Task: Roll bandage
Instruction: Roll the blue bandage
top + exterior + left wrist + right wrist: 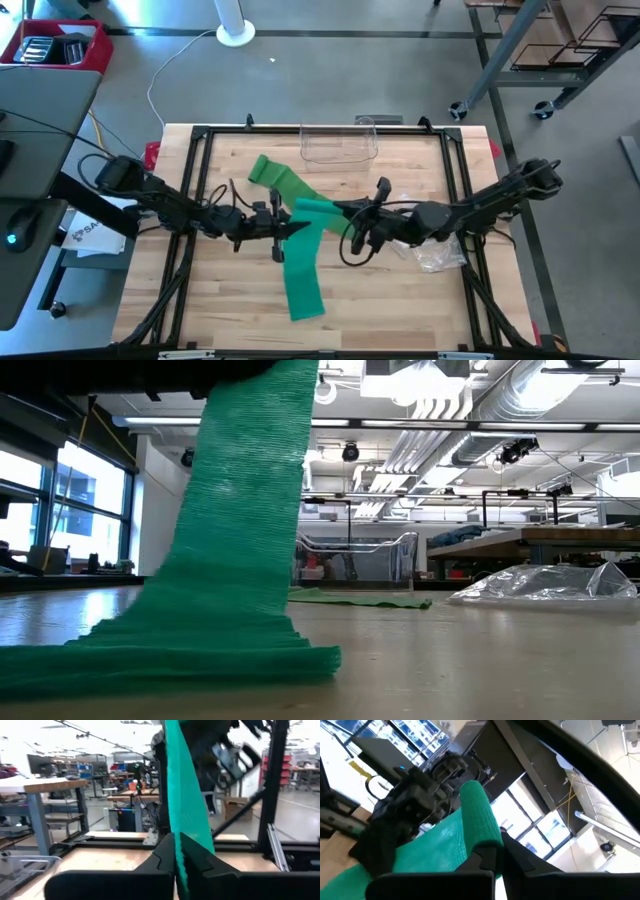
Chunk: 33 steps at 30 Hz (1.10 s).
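High view shows the green elastic bandage [300, 240] lifted off the wooden table [400, 300] near one end, with the tail lying flat toward the near edge and a separate, darker green strip lying toward the clear plastic container [338, 145]. Both grippers meet at that raised part. The left gripper [283, 228] has its jaws together, clamped on the strip, which runs up from between the fingers in its wrist view. The right gripper [352, 222] is likewise closed on the bandage; a fold or started roll seems to sit just above its fingertips, though the wrist view is too close to be sure.

By my reading, the roll is only being started: most of the strip is loose. The next move likely calls for one wrist to turn while the other holds the strip taut.

Both arms reach inward, forearms raised, grippers nearly facing. A crumpled plastic wrapper [440, 258] lies beside the right arm.
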Available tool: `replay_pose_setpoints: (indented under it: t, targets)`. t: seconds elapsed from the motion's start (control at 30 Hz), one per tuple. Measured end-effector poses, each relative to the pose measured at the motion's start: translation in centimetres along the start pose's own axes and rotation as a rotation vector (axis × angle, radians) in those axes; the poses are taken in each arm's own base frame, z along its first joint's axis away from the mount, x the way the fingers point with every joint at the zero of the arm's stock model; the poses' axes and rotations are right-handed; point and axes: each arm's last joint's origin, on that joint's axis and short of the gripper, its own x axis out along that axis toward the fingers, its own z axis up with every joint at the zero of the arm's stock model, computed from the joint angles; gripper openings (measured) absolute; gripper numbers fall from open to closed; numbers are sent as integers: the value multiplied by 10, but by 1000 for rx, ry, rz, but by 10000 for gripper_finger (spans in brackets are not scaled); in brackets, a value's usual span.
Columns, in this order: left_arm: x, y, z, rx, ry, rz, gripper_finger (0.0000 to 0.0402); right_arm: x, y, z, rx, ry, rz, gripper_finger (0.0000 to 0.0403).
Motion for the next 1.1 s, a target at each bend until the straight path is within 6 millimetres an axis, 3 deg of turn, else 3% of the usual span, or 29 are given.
replay_pose_setpoints:
  t: [0.17,0.47,0.83,1.1]
  targets:
    - [3,-3,-12,-47,26,-34,1,-5,-8,5,-27,-26,0,1]
    - [2,-8,-3,-72,-67,-87,6,-5,-2,1,-132,6,66,1]
    - [1,-8,-8,-68,13,-129,113,-7,3,-2,-267,24,113,1]
    - [-23,-3,15,-33,177,-125,144,-12,15,-5,-330,57,214,1]
